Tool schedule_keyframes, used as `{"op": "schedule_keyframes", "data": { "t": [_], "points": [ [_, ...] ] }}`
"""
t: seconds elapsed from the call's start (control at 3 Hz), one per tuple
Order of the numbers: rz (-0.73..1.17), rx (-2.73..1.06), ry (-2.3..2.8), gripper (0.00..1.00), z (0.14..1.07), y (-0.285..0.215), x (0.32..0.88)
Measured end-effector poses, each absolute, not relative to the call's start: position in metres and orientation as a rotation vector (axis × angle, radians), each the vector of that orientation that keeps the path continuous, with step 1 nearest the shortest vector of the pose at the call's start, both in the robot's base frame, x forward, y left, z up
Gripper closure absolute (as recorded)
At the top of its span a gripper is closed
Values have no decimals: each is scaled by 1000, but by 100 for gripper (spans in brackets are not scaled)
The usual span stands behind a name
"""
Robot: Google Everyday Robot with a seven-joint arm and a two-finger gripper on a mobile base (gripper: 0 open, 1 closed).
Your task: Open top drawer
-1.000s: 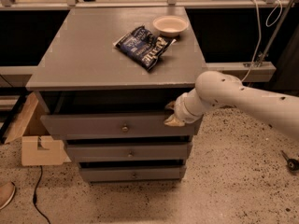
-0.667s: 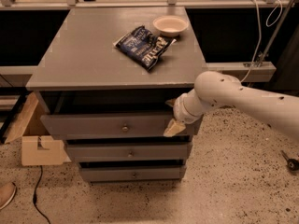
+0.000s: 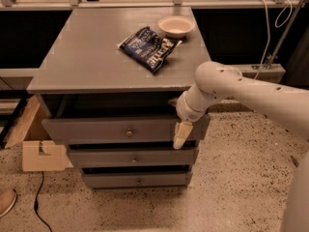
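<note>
The top drawer is the widest gray front of the cabinet, with a small round metal knob at its centre. It stands pulled out a little, with a dark gap between its top edge and the cabinet top. My gripper is at the drawer's right end, its cream tip hanging down over the front face, on the white arm that reaches in from the right. Part of the gripper is hidden by the wrist.
Two narrower gray drawers sit shut below. On the cabinet top lie a dark blue snack bag and a white bowl. A cardboard box stands on the floor at the left. Speckled floor lies in front.
The gripper's cream tip has dropped lower, from the drawer's top edge down over its front face. The drawer front has hardly moved.
</note>
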State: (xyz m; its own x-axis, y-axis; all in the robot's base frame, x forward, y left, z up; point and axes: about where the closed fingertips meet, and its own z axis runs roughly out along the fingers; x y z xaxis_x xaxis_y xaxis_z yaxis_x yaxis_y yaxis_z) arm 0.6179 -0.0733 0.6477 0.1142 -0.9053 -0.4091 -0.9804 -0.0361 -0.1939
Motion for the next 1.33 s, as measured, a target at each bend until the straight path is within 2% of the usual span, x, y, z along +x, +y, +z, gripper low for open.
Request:
{"op": "schedule_keyframes", "data": {
  "t": [0.33, 0.67, 1.33],
  "points": [
    [277, -2040, 1879, 15, 650, -82, 604],
    [290, -2016, 1984, 46, 645, -95, 575],
    [290, -2015, 1984, 93, 652, -93, 578]
  ]
}}
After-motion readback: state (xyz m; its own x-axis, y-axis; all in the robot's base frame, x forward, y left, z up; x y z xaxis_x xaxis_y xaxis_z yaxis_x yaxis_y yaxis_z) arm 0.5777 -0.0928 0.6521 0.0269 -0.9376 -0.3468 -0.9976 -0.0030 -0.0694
